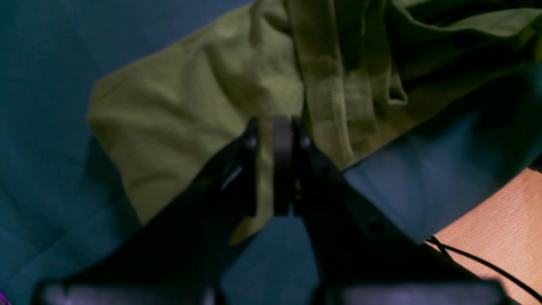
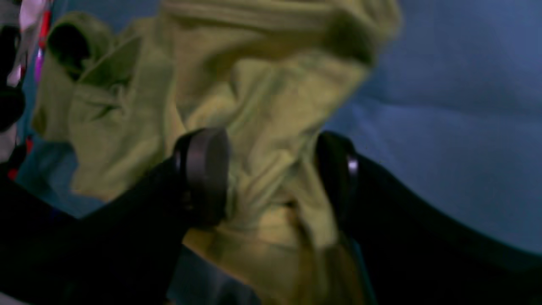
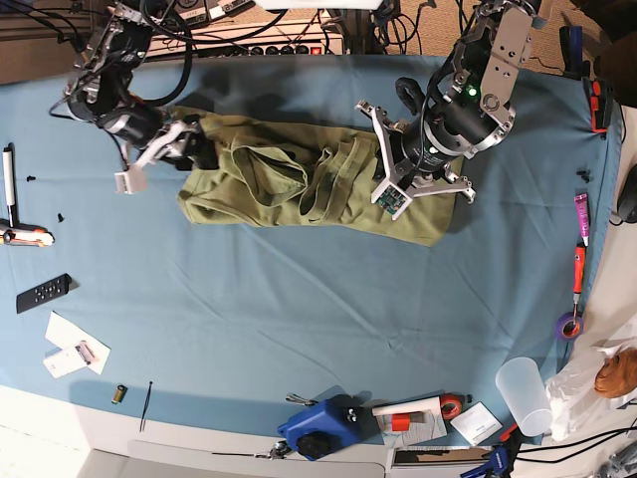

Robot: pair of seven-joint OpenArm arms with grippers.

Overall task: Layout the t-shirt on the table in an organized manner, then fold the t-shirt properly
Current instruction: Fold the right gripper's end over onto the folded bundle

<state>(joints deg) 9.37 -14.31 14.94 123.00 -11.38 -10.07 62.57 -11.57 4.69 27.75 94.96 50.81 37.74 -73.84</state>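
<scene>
The olive-green t-shirt (image 3: 299, 179) lies bunched and wrinkled across the far middle of the blue-covered table (image 3: 299, 319). My left gripper (image 3: 410, 191) stands over the shirt's right end. In the left wrist view this gripper (image 1: 266, 144) is shut and empty, above the t-shirt (image 1: 190, 106) and the blue cloth of the table (image 1: 42, 127). My right gripper (image 3: 194, 147) is at the shirt's left end. In the right wrist view it (image 2: 273, 173) is part open, its pads either side of a bunched ridge of the t-shirt (image 2: 254, 84).
A black remote (image 3: 45, 292), pens (image 3: 10, 174) and paper slips (image 3: 75, 349) lie at the left. A blue tool (image 3: 318, 428), a plastic cup (image 3: 523, 393), purple tape (image 3: 569, 327) and a screwdriver (image 3: 579, 264) line the front and right edges. Cables (image 3: 249, 40) run behind.
</scene>
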